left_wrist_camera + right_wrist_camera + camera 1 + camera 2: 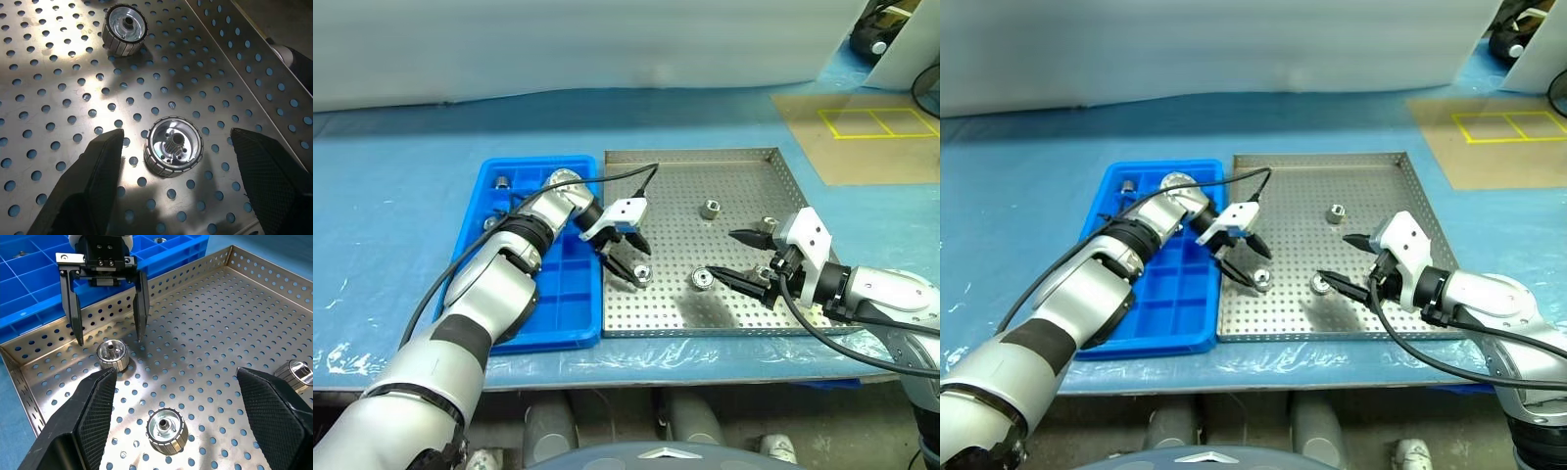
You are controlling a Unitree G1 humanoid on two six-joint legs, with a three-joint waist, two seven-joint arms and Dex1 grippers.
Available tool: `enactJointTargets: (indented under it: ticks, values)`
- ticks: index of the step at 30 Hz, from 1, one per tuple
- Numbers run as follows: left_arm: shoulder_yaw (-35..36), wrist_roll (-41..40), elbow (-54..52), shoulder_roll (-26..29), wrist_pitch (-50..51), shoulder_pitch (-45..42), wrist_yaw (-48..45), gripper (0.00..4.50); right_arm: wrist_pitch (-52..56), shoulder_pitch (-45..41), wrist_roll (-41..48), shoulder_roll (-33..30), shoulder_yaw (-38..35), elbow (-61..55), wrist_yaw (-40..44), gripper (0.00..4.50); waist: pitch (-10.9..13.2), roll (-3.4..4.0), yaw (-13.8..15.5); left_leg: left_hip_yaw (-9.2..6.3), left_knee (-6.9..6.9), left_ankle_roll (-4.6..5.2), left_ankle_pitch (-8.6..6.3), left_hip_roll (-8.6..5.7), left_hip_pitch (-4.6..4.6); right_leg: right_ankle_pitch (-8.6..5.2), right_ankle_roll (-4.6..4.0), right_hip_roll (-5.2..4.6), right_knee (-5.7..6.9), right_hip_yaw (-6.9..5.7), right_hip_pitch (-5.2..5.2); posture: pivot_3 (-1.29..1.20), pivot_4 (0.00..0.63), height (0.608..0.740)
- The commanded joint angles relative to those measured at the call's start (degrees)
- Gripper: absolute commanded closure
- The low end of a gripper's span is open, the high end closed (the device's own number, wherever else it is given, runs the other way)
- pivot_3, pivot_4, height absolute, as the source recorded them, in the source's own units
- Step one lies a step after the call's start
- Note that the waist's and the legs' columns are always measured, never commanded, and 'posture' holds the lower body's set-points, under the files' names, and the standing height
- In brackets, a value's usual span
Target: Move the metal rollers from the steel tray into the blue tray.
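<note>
Your left end effector (pixel 628 257) hangs over the near left corner of the steel tray (pixel 744 159), fingers spread wide and holding nothing. One roller (pixel 173 146) stands on the perforated floor directly between those two fingers, hole facing up, so its axis is upright and the fingers bracket its round sides. It appears the fingertips are just above or beside it, not yet touching, though the contact is hard to judge.

A second roller (pixel 702 278) sits just beside your right end effector (pixel 742 259), which is also wide open and empty, raised over the tray's near right part. Three more rollers rest farther off, one (pixel 710 208) toward the tray's middle and two (pixel 298 371) by the right side.

The blue tray (pixel 481 206) lies on the worktop touching the steel tray's left side, already holding a few rollers. Your left arm is the nearer one to it.
</note>
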Motion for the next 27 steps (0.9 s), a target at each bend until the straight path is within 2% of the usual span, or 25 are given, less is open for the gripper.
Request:
enactJointTargets:
  ticks: [1, 6, 16, 19, 21, 24, 27]
  values:
    - [-0.8, 0.8, -0.7, -0.9, -1.1, 1.0, -0.3, 0.83, -0.3, -0.7, 0.9, -0.7, -0.9, -1.7, -0.8, 0.45, 0.0, 0.03, 0.0, 0.00, -0.01, 0.04, -0.03, 0.00, 0.02, 0.00, 0.00, 0.00, -0.07, 0.00, 0.05, -0.53, 0.150, 0.740]
    - [-0.5, 4.6, -0.1, -2.2, -2.8, 2.5, -0.3, 0.83, -0.7, -0.9, 0.7, -0.7, -0.3, -1.3, -1.6, 0.45, 0.0, 0.04, -0.2, 0.12, -0.01, 0.38, -0.23, 0.00, 0.08, 0.01, -0.01, -0.02, -0.27, 0.04, 0.15, -0.54, 0.150, 0.740]
    - [0.5, 10.4, 0.8, -2.4, -5.2, 2.7, -0.3, 0.83, -0.8, 0.0, 0.6, -0.5, -0.4, -1.9, -2.9, 0.45, 0.0, 0.06, -1.7, 0.37, -0.07, 0.41, -0.26, 0.01, 0.29, 0.01, 0.00, -0.02, -0.28, 0.09, 0.18, -0.55, 0.150, 0.740]
    - [1.6, 11.3, 1.1, -2.6, -5.1, 2.6, -0.2, 1.36, -1.0, -0.1, 0.5, -0.5, -0.1, -1.7, -3.2, 0.45, 0.0, 0.07, -1.8, 0.40, -0.08, 0.43, -0.26, 0.02, 0.32, 0.01, 0.00, -0.01, -0.29, 0.09, 0.18, -0.54, 0.150, 0.740]
    - [2.7, 11.9, 1.3, -2.9, -5.7, 2.7, 0.9, 1.94, -1.1, -0.2, 0.5, -0.5, 0.0, -1.5, -3.4, 0.45, 0.0, 0.07, -1.8, 0.41, -0.08, 0.44, -0.27, 0.02, 0.32, 0.01, 0.00, -0.01, -0.29, 0.09, 0.18, -0.54, 0.150, 0.740]
    - [3.4, 12.0, 1.6, -3.1, -5.2, 2.5, 1.0, 1.94, -1.3, -0.5, 0.5, -0.6, 0.2, -1.2, -3.5, 0.45, 0.0, 0.07, -1.8, 0.42, -0.08, 0.45, -0.27, 0.01, 0.32, 0.01, 0.00, -0.02, -0.30, 0.09, 0.18, -0.54, 0.150, 0.740]
    - [3.0, 11.1, 1.6, -2.7, -4.4, 2.3, -0.3, 2.46, -1.4, -1.0, 0.5, -0.5, 0.5, -0.9, -3.6, 0.45, -0.1, 0.08, -1.8, 0.45, -0.08, 0.46, -0.28, 0.01, 0.34, 0.01, 0.00, -0.02, -0.30, 0.09, 0.18, -0.53, 0.150, 0.740]
